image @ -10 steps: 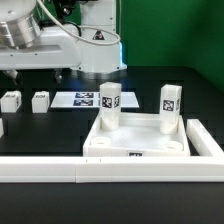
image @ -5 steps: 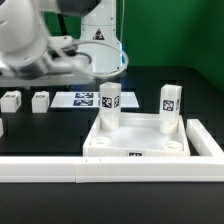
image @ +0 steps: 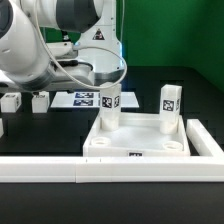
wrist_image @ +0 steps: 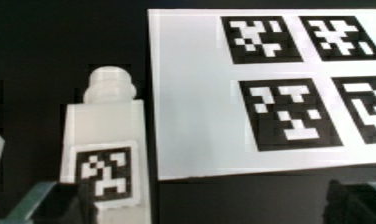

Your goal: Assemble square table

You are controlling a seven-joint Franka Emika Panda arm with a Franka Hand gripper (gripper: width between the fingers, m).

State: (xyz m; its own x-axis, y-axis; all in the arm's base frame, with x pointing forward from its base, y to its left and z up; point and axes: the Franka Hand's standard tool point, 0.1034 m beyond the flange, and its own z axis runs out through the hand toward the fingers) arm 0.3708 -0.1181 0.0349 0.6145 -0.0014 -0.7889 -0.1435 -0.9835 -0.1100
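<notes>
Pincer [wrist_image: 199, 203] first: its dark fingers [wrist_image: 43, 205] stand spread wide in the wrist view and pinch nothing. Between them lies the tagged end of the second lying leg [wrist_image: 105, 135], flat on the black table [wrist_image: 34, 50]. One finger is just beside that end, though I cannot tell whether it touches; the other is well apart from it. The marker board [wrist_image: 194, 90] lies just beside this leg, its four tags facing up.

From the exterior view's left: the edge leg [image: 1, 127] is cut off by the picture's border, near the front. Behind it the first lying leg [image: 12, 100] and the second lying leg [image: 40, 100] lie side by side and apart, each showing a small dark tag. The arm [image: 45, 45] fills the space above them and hides the pincer in this view. Next comes the marker board [image: 85, 99], flat on the table between the lying legs and the assembly.

Right of the middle sits the square top [image: 140, 150], white, raised rim up, with a small tag on its front wall and round sockets [image: 178, 146] showing at its front corners. The left upright leg [image: 109, 104] and the right upright leg [image: 171, 108] stand at its two rear corners, tags toward the camera. The square top is nestled in the corner of the border rail [image: 50, 170], which runs along the front of the table and turns back along the exterior view's right, touching or just beside the top's front and right walls
</notes>
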